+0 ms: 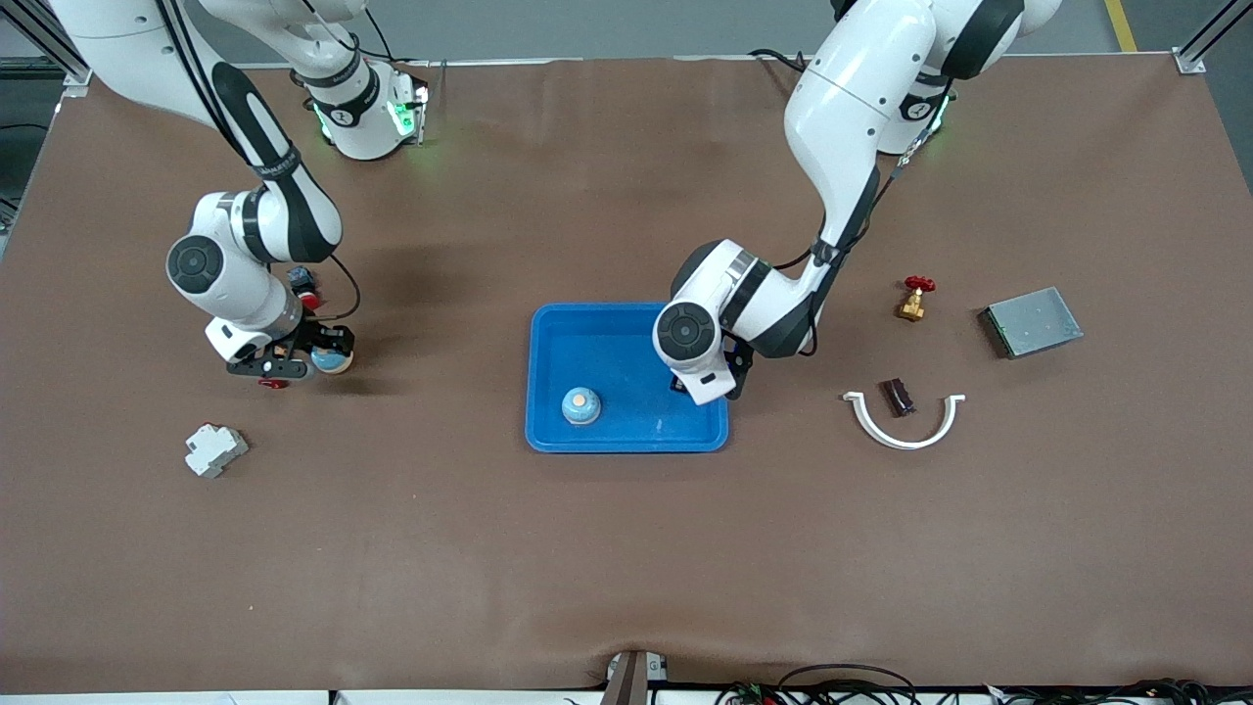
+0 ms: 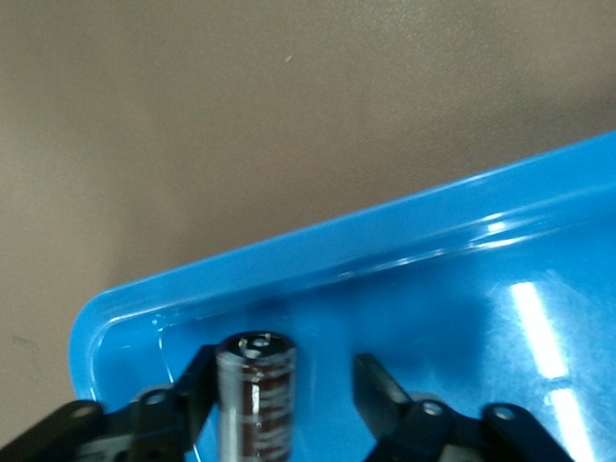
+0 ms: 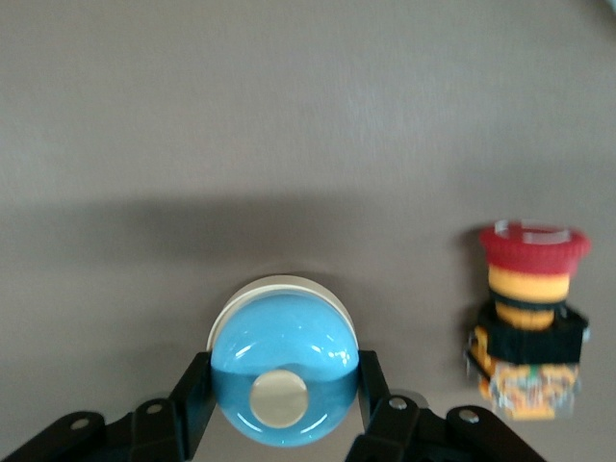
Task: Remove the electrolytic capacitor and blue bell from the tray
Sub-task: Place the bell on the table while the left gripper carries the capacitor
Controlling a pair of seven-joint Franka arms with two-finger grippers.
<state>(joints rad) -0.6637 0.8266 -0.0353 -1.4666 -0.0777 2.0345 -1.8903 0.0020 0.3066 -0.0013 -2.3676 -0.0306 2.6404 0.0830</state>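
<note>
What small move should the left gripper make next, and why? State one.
Probably close the left gripper on the dark cylindrical electrolytic capacitor: it stands between the jaws in the shallow bright blue plastic tray, seemingly against one finger, while the other finger stands clear.

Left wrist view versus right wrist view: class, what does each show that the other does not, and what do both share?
Only the left wrist view shows the capacitor standing in a corner of the blue tray, between the open fingers of the left gripper: one touches it, the other stands apart. Only the right wrist view shows the right gripper shut on the blue bell, with a red emergency-stop button beside it. Both show the brown table.
</note>
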